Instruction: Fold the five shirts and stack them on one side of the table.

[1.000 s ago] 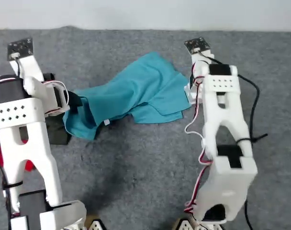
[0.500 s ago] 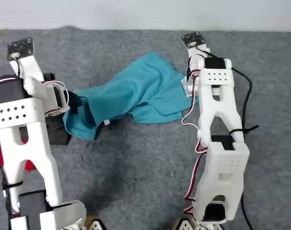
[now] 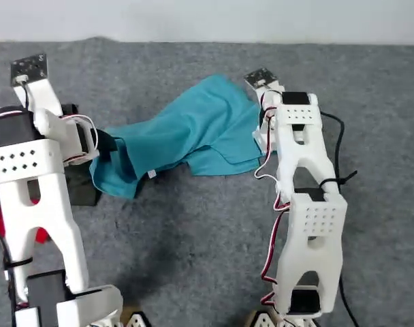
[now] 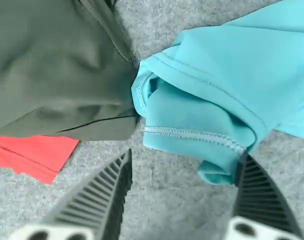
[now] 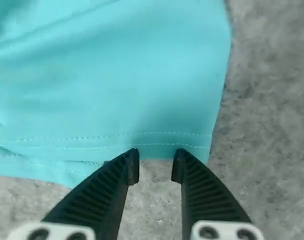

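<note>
The right pincer (image 5: 155, 155), its fingers parted by a narrow gap with nothing between them, now hangs right at the stitched hem of the rumpled teal cotton shirt (image 3: 193, 136). Over the last second its arm has swung inward across the grey felt tabletop (image 3: 193, 238) to that edge of the cloth. The shirt itself has not shifted. It lies unfolded across the middle of the tabletop, its far end bunched against a dark olive folded garment (image 4: 52, 65) with a red cloth (image 4: 32, 155) peeking from beneath (the start of the stack, I judge). The left pincer (image 4: 184, 160) has kept still, partly open over that bunched end. Both ends look lined up for a grasp; the fold itself is not begun.
</note>
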Controlling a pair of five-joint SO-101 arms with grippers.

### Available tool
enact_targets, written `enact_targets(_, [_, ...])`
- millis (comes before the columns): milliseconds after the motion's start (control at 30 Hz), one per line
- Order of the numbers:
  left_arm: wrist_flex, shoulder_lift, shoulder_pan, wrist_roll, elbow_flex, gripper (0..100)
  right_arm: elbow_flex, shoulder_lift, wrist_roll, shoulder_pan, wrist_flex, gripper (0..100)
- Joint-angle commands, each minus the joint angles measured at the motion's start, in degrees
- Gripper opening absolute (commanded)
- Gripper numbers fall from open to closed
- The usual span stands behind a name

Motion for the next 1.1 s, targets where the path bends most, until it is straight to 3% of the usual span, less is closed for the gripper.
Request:
enact_targets(0, [1.8,-2.3,-0.2,0.9,-0.2,32,-2.5,-0.2,0.7,0.7,0.4,12.7])
enact_targets(200, [1.8,-2.3,-0.2,1.0,-0.2,32,-2.5,-0.1,0.8,0.4,0.1,0.2])
enact_targets(400, [1.8,-2.3,-0.2,1.0,-0.2,32,-3.1,-1.1,0.8,0.8,1.7,0.9])
enact_targets(733, [1.8,-2.3,-0.2,1.0,0.5,32,-3.4,-10.2,2.2,1.2,15.8,1.0])
enact_targets(867, [1.8,-2.3,-0.2,1.0,3.5,32,-3.4,-13.1,4.4,0.9,13.1,1.8])
enact_targets(1067, [1.7,-2.4,-0.2,1.0,4.9,32,-3.3,-12.4,4.4,2.3,4.3,22.7])
